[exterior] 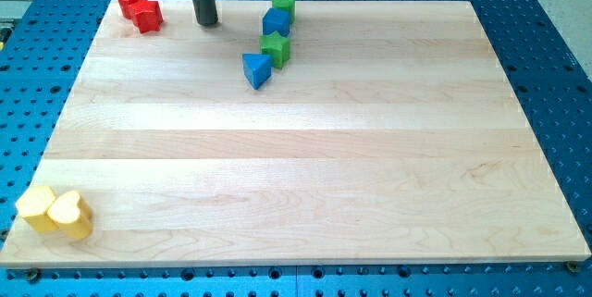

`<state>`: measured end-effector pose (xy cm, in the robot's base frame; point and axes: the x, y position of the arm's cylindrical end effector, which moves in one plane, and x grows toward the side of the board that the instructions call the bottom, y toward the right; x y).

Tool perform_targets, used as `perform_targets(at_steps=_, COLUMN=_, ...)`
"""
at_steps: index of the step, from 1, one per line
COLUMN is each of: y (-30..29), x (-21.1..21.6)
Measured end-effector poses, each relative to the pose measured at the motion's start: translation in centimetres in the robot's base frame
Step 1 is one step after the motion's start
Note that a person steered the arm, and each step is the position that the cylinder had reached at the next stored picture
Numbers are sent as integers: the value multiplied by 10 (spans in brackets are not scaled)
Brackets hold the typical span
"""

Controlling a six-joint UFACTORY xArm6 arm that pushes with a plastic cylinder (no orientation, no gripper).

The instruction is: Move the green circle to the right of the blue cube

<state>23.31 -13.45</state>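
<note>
**Green circle behind blue cube at the board's top edge**

Camera view: my tip point(207, 23), a smooth dark rod with no jaws to open or close, stood left of the cluster. The green circle point(283, 4) touched the blue cube point(275, 21) from above. Below sat a green block point(276, 49) and a blue triangle point(256, 69) on pale grained wood point(305, 167).
</note>
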Motion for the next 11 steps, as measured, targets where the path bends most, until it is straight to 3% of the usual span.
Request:
perform_targets(at_steps=2, y=7, x=-38)
perform_targets(at_steps=4, y=82, x=-41)
perform_targets(at_steps=6, y=106, x=-39)
perform_targets(at_steps=8, y=147, x=6)
perform_targets(at_steps=11, y=132, x=17)
